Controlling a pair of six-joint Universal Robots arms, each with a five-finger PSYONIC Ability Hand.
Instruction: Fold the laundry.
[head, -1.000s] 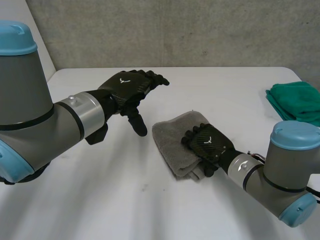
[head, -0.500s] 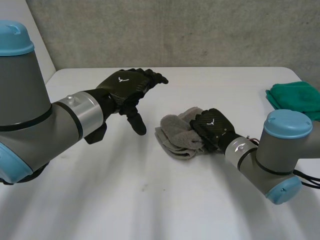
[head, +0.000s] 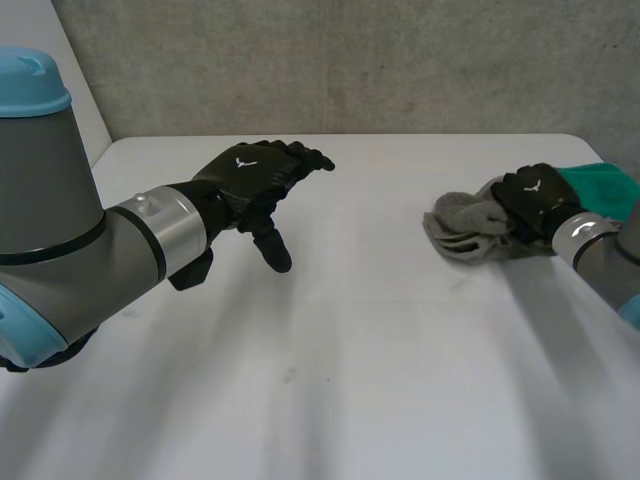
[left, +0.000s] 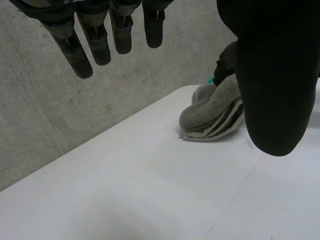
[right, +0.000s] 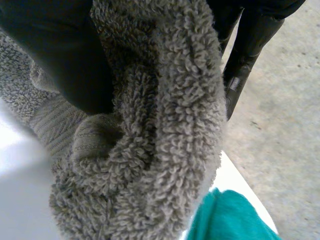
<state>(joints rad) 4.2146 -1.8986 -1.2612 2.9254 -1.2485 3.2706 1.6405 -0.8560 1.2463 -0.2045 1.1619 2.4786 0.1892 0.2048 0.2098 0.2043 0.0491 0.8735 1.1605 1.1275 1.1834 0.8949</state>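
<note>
The folded grey terry-cloth towel lies bunched at two o'clock on the white desk, just beside the teal-green cloth at its three o'clock, with the black right hand grasping its thick roll in clenched fingers. It looks light, soft and floppy, not slippery, so it is best held across all layers at the doubled edge, lest they slump apart. The black left hand hovers at ten o'clock, fingers released, empty.

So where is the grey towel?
The towel is at the head view's far right, gripped by the right robot hand, beside the green cloth.
</note>
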